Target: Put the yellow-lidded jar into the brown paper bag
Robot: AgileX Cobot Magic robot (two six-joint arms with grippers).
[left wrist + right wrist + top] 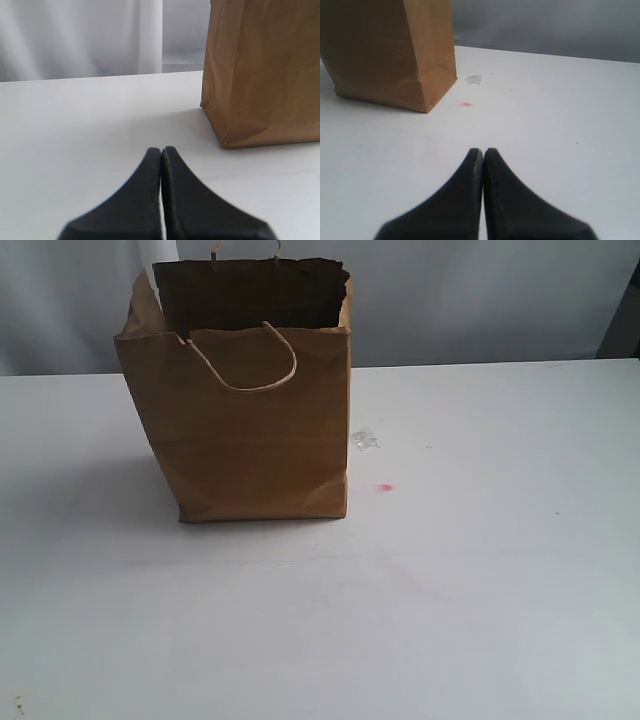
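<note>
I have the brown paper bag standing upright in the upper left of centre of the exterior frame, on the white table, its mouth open and its ragged top edge towards the pale backdrop. One twisted cord handle droops over the near face. The inside is dark, and I cannot tell what, if anything, lies in it. Just to the right of the bag's lower right corner in that frame I see a small clear scrap on the table, and a little below it a red smudge. I see the pincers only through their own wrist cameras. The left gripper has its two black fingers pressed together at the tips with nothing between them. It sits well above bare table, and the bag's creased bottom corner stands ahead of it and off to one side, well apart from the tips. The right gripper is likewise closed on nothing, tips meeting. The bag is ahead of it and off to the other side, also well apart, with the red smudge and the clear scrap lying on the table to the right of the bag's corner.
</note>
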